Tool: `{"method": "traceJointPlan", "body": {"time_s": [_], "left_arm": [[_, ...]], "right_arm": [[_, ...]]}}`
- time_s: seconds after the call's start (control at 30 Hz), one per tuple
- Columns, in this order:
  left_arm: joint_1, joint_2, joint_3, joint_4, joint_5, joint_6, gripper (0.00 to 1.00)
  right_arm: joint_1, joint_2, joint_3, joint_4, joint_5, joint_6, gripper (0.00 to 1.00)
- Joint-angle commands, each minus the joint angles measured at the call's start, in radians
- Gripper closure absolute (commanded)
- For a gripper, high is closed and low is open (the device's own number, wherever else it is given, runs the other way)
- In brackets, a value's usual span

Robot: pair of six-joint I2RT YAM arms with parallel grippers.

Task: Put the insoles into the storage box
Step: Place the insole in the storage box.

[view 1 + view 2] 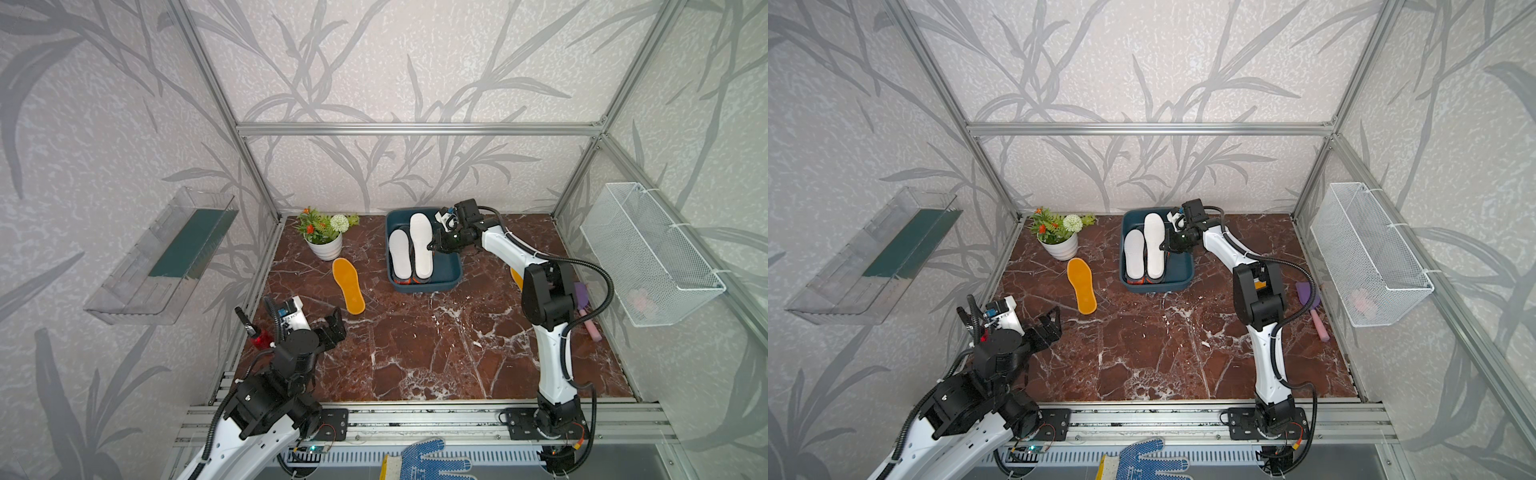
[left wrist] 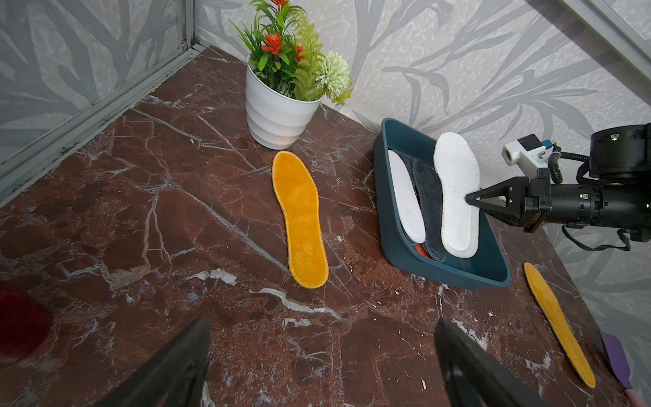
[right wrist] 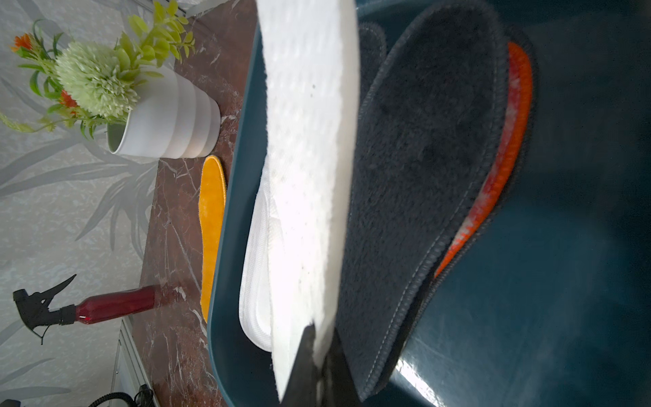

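Pinching a white insole [image 2: 454,169] by its long edge, the right gripper [image 2: 468,199] is clamped shut over the storage box [image 1: 446,268], upper middle of both top views. That insole runs lengthwise with the box, wide end toward the frame's top. Beneath it are a second white insole [image 2: 405,197], a grey felt insole [image 2: 429,197] and a red-orange insole [image 3: 514,123] (mostly buried). The left gripper [image 2: 321,322] gapes empty, lower left. A mustard insole [image 1: 348,286] lies left of the box; the other mustard insole [image 1: 516,277] peeks from behind the right arm [image 1: 544,299].

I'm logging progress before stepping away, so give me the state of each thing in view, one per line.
storage box: upright, partly filled.
larger white insole: over box's pile, edge pinched.
right gripper: shut on larger white insole.
left gripper: open, empty.
smaller white insole: lying in box.
dark grey insole: in box, under white ones.
yellow insole: flat on table, outside box.
second yellow insole: flat on table, outside box.
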Motion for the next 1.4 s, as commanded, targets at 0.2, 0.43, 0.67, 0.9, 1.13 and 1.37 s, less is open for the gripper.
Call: {"method": "traceJointPlan", "body": {"time_s": [0.2, 0.43, 0.67, 0.9, 1.13, 1.37], "left_arm": [[0.005, -0.006, 0.006, -0.029, -0.022, -0.023, 0.03], [0.005, -0.016, 0.006, -0.035, -0.025, -0.028, 0.03], [0.004, -0.018, 0.008, -0.035, -0.027, -0.03, 0.03], [0.004, -0.018, 0.011, -0.032, -0.033, -0.025, 0.03], [0.005, -0.013, -0.007, 0.026, -0.033, -0.008, 0.03], [0.004, 0.009, -0.033, 0.077, -0.036, 0.021, 0.03]], "right_arm": [[-0.01, 0.088, 0.076, -0.048, -0.014, -0.023, 1.0], [-0.01, 0.156, 0.152, -0.093, 0.006, -0.036, 1.0], [-0.01, 0.16, 0.183, -0.12, 0.034, -0.032, 0.78], [-0.004, 0.097, 0.209, -0.167, 0.102, -0.038, 0.25], [0.012, -0.117, 0.113, -0.178, 0.251, -0.092, 0.12], [-0.029, -0.581, -0.38, -0.067, 0.498, -0.128, 0.06]]}}
